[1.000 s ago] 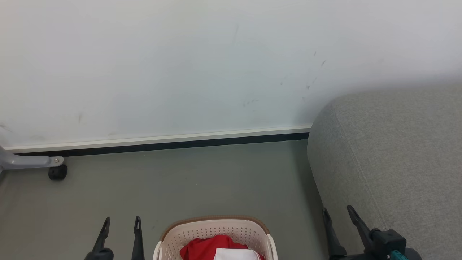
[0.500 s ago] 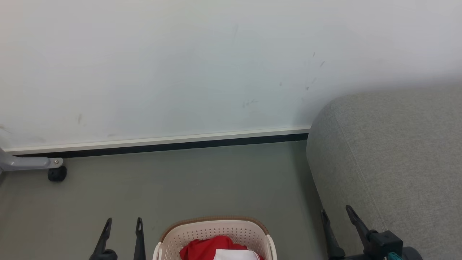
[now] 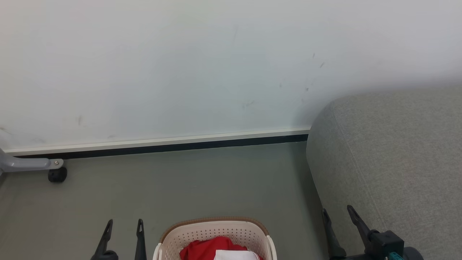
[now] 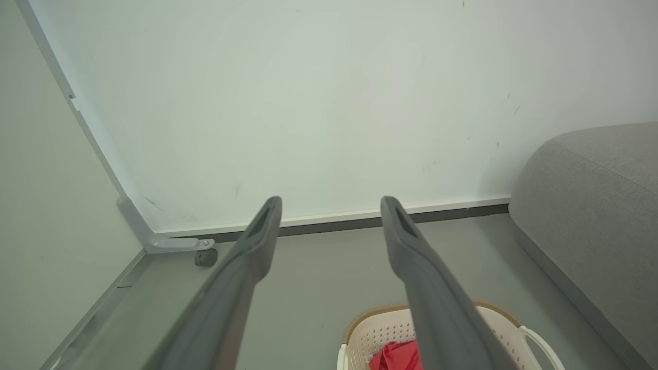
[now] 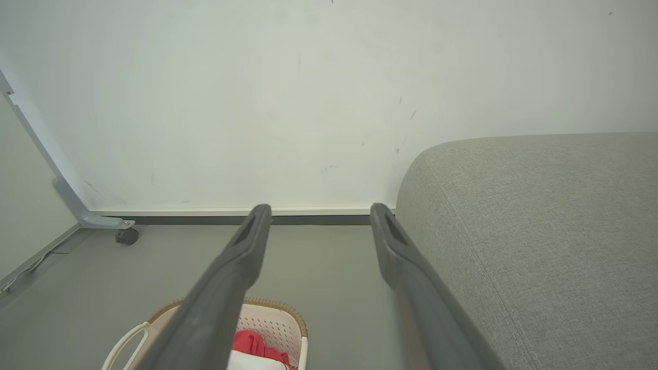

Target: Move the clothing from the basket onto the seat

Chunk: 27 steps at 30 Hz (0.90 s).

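The cream-white basket (image 3: 216, 231) with its brown rim stands on the floor at the bottom middle of the head view, cut off by the frame edge. Red clothing (image 3: 205, 247) with a white panel lies inside it. The same basket (image 4: 380, 329) and clothing (image 4: 393, 355) appear low in the left wrist view, and again the basket (image 5: 272, 321) with clothing (image 5: 252, 343) in the right wrist view. The grey seat (image 3: 397, 159) fills the right side. My left gripper (image 3: 124, 225) is open, left of the basket. My right gripper (image 3: 337, 213) is open beside the seat's edge, holding nothing.
A white wall (image 3: 180, 65) with a dark skirting strip (image 3: 162, 146) runs behind the grey floor (image 3: 198, 180). A grey metal leg with a black caster (image 3: 57, 174) stands at the far left, against a side panel (image 4: 46, 205).
Almost nothing differs. The whole picture drifts down a few pixels, so the head camera has shifted slightly. Both grippers stay open where they were.
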### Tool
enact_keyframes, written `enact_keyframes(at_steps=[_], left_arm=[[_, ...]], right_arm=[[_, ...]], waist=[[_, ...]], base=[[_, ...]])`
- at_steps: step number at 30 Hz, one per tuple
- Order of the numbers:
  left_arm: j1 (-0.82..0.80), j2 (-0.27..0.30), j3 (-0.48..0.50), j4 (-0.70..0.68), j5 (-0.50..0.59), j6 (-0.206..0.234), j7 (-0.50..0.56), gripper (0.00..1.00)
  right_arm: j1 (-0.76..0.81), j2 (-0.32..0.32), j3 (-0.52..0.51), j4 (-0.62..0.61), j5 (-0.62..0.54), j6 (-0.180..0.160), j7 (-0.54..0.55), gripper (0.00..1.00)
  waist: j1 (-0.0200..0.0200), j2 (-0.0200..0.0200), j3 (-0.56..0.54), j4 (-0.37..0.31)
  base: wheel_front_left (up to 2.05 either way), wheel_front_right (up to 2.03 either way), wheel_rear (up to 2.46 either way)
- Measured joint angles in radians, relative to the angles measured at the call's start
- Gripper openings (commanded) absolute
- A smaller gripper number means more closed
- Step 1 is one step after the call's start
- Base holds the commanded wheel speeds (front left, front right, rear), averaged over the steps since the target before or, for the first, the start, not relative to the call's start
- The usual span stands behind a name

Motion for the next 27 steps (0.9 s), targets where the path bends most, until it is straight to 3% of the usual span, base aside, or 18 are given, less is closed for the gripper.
enact_keyframes(at_steps=[15,27], left_arm=[[0.018,0.002,-0.007,-0.001,0.002,-0.009,0.0,1.0],[-0.036,0.004,-0.054,0.026,0.026,-0.036,0.0,1.0]], right_arm=[[0.002,0.0,-0.002,-0.017,-0.007,0.002,0.0,1.0],[-0.026,-0.013,-0.027,-0.087,-0.033,0.001,-0.003,1.0]], waist=[[0.0,0.0,0.031,-0.007],[0.0,0.0,0.145,-0.035]], base=[[0.0,0.0,0.0],[0.0,0.0,0.0]])
